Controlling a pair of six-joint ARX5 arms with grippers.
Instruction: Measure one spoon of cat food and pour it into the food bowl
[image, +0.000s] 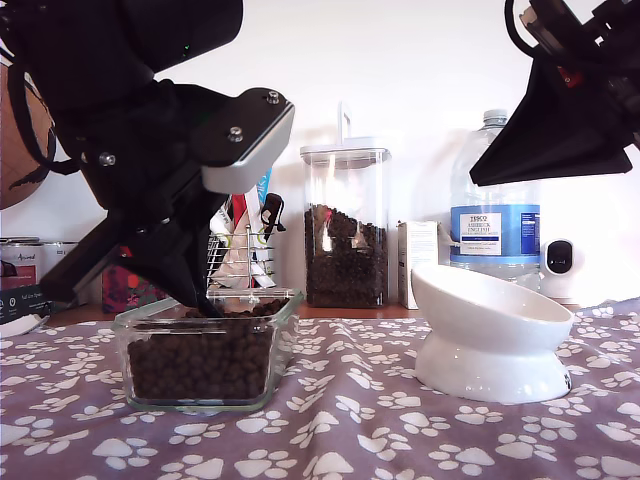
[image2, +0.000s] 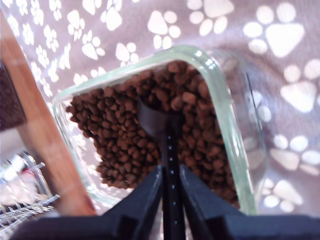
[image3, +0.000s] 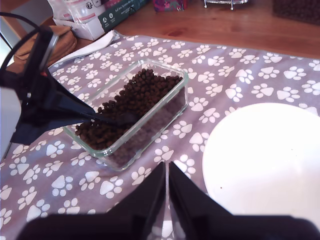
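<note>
My first gripper (image2: 170, 182) pinches the spoon (image2: 169, 150), cup buried in cat food (image2: 130, 135) inside the glass dish (image: 205, 395). My second gripper (image3: 166, 187), jaws together, hovers; food bowl (image: 495, 335) at its 2 o'clock. Water bottle (image: 495, 195) reads "TESCO".

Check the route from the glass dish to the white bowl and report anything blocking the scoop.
Nothing visible blocks it. Only bare paw-print cloth lies between the glass dish and the food bowl. My second gripper hovers above that gap, shut.
</note>
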